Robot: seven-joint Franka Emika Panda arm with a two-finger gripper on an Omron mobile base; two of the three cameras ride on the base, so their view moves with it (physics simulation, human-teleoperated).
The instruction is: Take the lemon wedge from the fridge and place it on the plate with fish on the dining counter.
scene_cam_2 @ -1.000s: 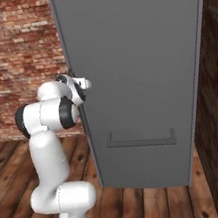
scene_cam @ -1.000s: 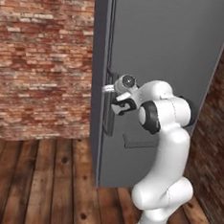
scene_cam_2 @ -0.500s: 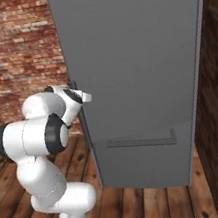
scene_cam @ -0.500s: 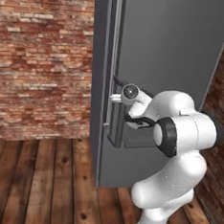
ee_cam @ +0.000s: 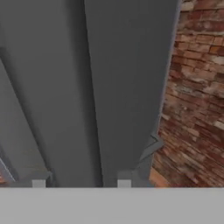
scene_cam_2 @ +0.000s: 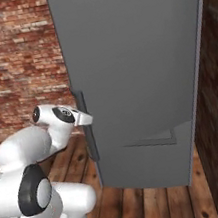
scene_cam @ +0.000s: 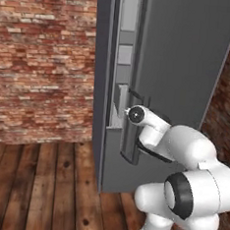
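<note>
The fridge (scene_cam: 175, 68) door has swung ajar since a second ago, and we see pale shelves (scene_cam: 124, 53). Our gripper (scene_cam: 131, 119) is at the handle (scene_cam_2: 87, 127); grip unclear. No lemon wedge spotted; nearly everything remains.

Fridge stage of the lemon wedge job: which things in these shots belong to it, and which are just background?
Job:
fridge, door ajar
bar handle
pale shelves in the gap
gripper at the handle

Background:
brick wall
wooden floor
</note>
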